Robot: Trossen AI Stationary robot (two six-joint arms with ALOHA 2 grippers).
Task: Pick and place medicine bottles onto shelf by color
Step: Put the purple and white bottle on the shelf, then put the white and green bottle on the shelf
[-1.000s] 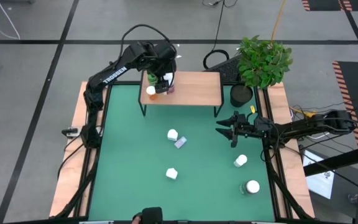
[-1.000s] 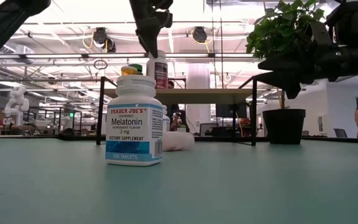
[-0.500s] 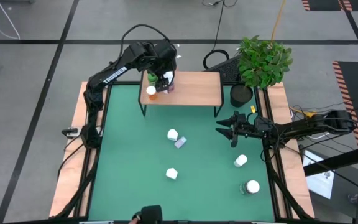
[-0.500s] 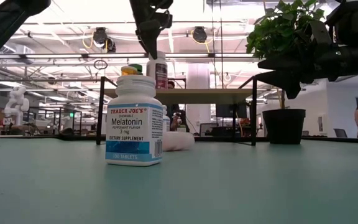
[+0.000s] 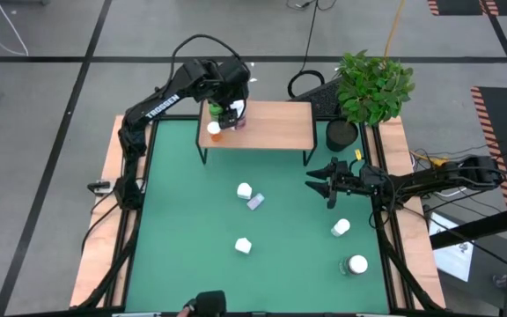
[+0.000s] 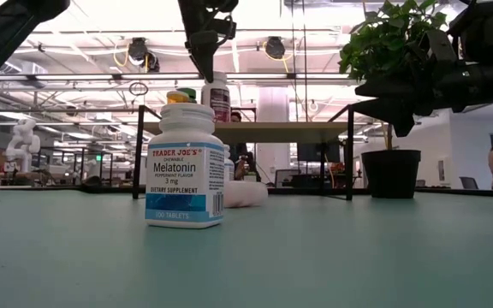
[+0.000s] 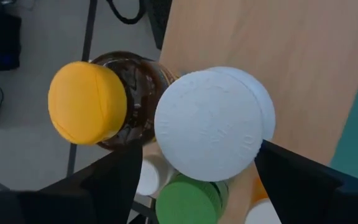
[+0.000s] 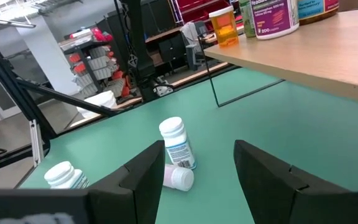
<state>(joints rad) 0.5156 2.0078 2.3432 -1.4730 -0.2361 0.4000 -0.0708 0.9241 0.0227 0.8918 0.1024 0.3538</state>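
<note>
The shelf (image 5: 280, 128) stands at the far edge of the green mat. At its left end stand a green bottle (image 5: 214, 111), an orange bottle (image 5: 214, 132), an amber yellow-lidded bottle (image 7: 89, 102) and a white-capped, purple-labelled bottle (image 7: 210, 124). My left gripper (image 5: 233, 113) hangs open just above that white cap, one finger on either side (image 7: 197, 152). My right gripper (image 5: 324, 185) is open and empty over the mat's right side. White bottles (image 5: 244, 190) (image 5: 243, 246) (image 5: 341, 227) (image 5: 356, 263) and a lilac bottle (image 5: 255, 202) are on the mat.
A potted plant (image 5: 372, 86) in a black pot (image 5: 342, 134) stands at the shelf's right end. In the low view a white Melatonin bottle (image 6: 185, 167) stands close to the camera. The shelf's right half is bare wood.
My left gripper has moved slightly sideways, still over the white-capped bottle. The bottle stays standing on the shelf.
</note>
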